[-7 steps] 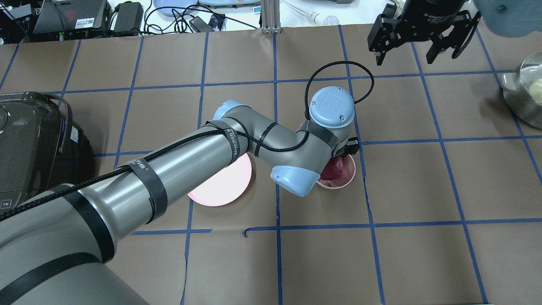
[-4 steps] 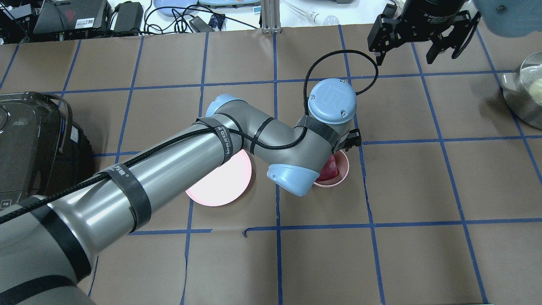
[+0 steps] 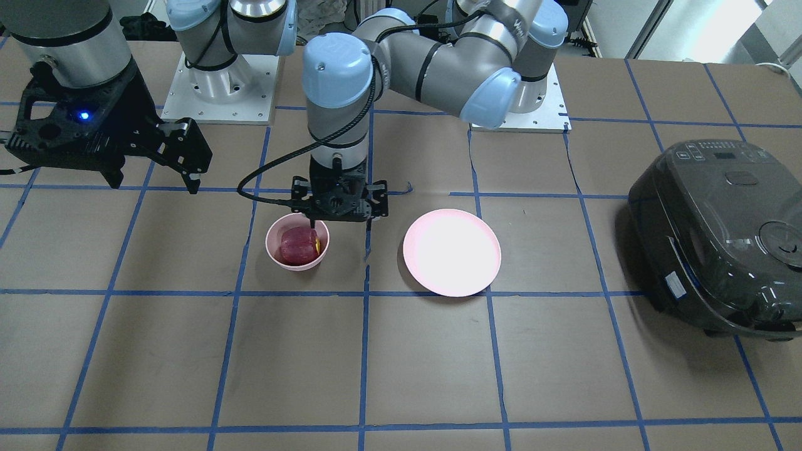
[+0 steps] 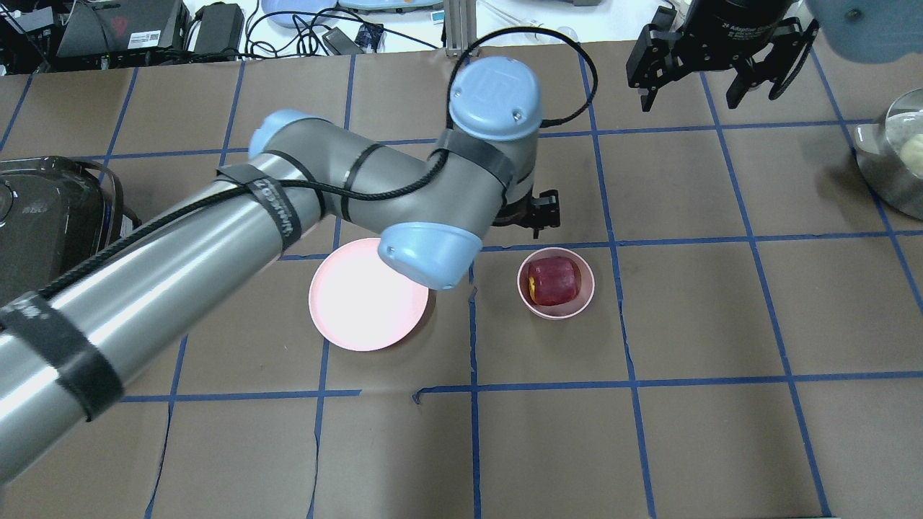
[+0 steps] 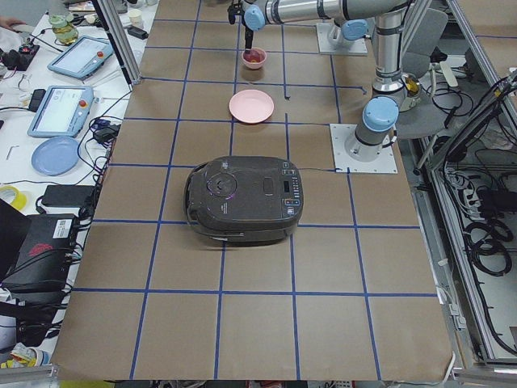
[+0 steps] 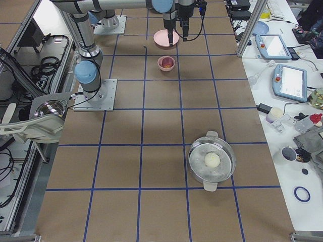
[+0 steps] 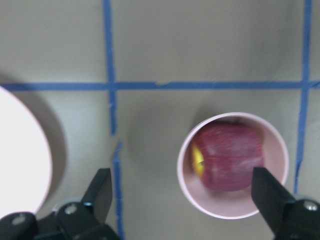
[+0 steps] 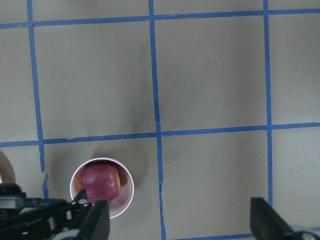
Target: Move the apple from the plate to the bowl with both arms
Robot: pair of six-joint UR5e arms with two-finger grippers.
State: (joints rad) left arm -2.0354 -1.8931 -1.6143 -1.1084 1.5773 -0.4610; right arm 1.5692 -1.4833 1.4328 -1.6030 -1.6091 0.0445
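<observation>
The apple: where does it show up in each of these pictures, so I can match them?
Front-facing: apple left of centre, in the bowl.
Overhead: apple right of centre.
Exterior left: apple at the top, tiny.
Exterior right: apple upper middle.
Left wrist: apple right of centre, large.
Right wrist: apple bottom left.
Shared landmark: the wide pink plate beside the bowl.

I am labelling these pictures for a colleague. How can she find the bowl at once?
On the brown gridded table lie two pale pink dishes. The bowl is the smaller, deeper one beside the wide plate; only it holds the dark red apple.
</observation>
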